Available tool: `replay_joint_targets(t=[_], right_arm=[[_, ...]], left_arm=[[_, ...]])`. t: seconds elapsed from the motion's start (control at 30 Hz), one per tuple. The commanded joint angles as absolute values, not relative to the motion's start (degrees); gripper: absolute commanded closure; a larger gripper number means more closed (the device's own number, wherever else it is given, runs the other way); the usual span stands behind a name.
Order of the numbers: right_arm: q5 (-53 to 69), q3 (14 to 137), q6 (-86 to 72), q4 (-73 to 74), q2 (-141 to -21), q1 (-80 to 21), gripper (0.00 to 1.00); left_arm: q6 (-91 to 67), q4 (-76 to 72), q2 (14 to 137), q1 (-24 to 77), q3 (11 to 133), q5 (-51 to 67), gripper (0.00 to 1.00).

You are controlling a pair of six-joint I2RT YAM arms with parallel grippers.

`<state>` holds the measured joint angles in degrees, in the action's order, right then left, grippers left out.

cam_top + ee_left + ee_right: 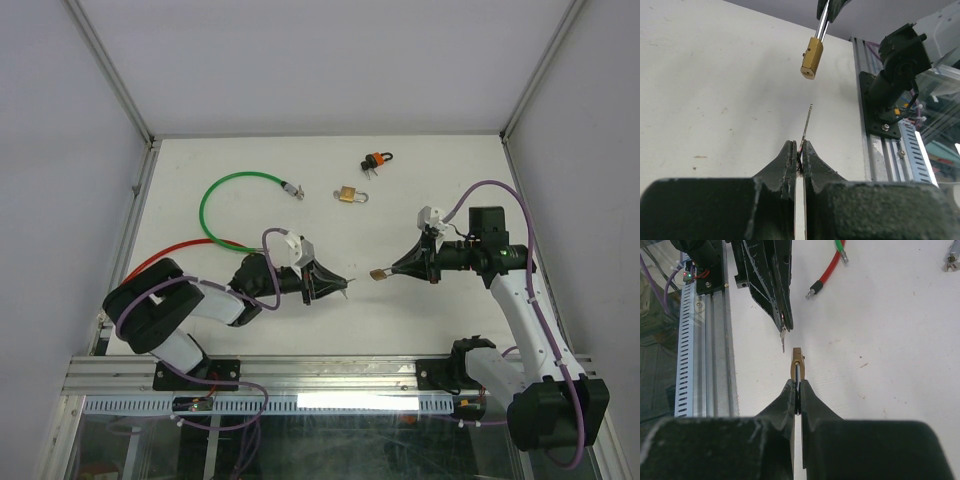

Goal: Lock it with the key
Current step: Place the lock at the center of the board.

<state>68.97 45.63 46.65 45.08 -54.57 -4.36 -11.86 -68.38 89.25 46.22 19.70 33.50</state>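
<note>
**Key and padlock square up in mid-air**

Here we are above the middle of the table (420, 320), both arms reaching in towards each other. The left gripper (799, 149) is clamped right down on the key (806, 125), jaws pressed together with only the thin blade poking out ahead. Held by the bow like that, the whole blade is free to enter.

Over at three o'clock from the key in the top view, the right gripper (798, 386) is pinched just as tight on the shackle of the padlock (797, 359). The brass body hangs out in front with its bottom face turned towards the key. That looks deliberate: gripping the shackle leaves the keyway end clear.

Key tip and lock are near each other but apart, a visible gap between them. From the left wrist the blade looks roughly in line with the body, though I can't tell whether it is truly lined up.

A second brass padlock (348, 194) lies at twelve o'clock, untouched.
</note>
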Motion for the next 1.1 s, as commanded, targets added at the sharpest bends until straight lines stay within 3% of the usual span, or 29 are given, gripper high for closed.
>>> replay_joint_targets(t=[0.0,0.27,0.5,0.7,0.93,1.07], right_arm=[[70.1,46.8,46.8,43.0,-53.5,-3.9,1.0],[68.0,46.0,42.6,39.1,-53.7,-3.7,1.0],[59.1,43.3,24.9,24.4,-54.5,-1.8,1.0],[44.0,40.7,8.5,8.6,-59.0,2.3,1.0],[42.9,47.5,-8.6,-7.6,-76.5,5.3,1.0],[44.1,58.2,-13.1,-5.5,-93.0,5.6,1.0]], left_arm=[[-22.7,-77.7,91.2,43.8,19.9,36.5,1.0],[-37.1,-84.7,96.6,39.7,19.9,34.7,1.0],[-32.1,-50.7,88.6,40.3,27.0,22.5,1.0],[-34.4,-47.2,83.2,40.3,25.0,16.7,1.0],[-33.3,-44.6,74.5,40.2,21.8,15.3,1.0],[-32.9,-44.7,71.5,40.1,19.8,15.5,1.0]])
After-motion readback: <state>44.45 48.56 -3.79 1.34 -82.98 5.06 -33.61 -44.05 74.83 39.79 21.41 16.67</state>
